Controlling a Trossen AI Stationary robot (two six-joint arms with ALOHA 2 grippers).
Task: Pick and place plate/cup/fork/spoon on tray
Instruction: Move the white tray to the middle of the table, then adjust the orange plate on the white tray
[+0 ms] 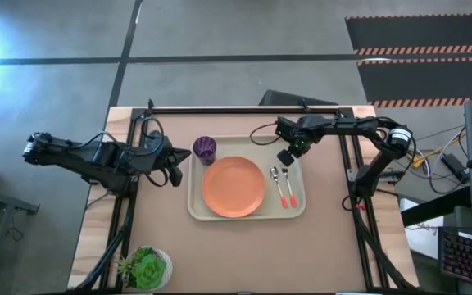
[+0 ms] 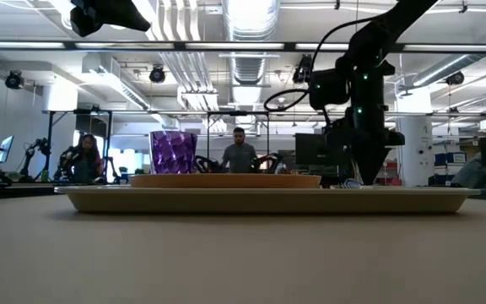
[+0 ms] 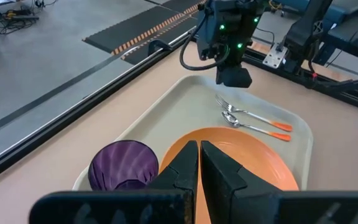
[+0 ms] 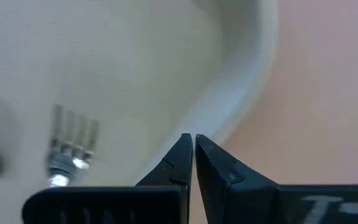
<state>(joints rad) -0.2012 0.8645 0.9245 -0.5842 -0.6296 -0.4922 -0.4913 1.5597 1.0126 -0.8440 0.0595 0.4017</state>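
Observation:
The cream tray (image 1: pixel 195 209) lies mid-table. On it are the orange plate (image 1: pixel 233 187), the purple cup (image 1: pixel 205 148) at its far left corner, and the spoon (image 1: pixel 275 182) and fork (image 1: pixel 289 188) side by side at its right, handles toward the near edge. My right gripper (image 1: pixel 285 157) is shut and points down just over the tray's far right part, beside the fork's tines (image 4: pixel 73 134), touching nothing that I can see. My left gripper (image 1: pixel 176 168) is shut and empty, raised over the table left of the tray.
A white pot with a green plant (image 1: pixel 146 268) stands at the table's near left corner. Dark frame rails (image 1: pixel 244 109) run along the far edge and both sides. Bare tabletop lies near the front edge (image 1: pixel 260 254). People show in the room behind (image 2: pixel 240 152).

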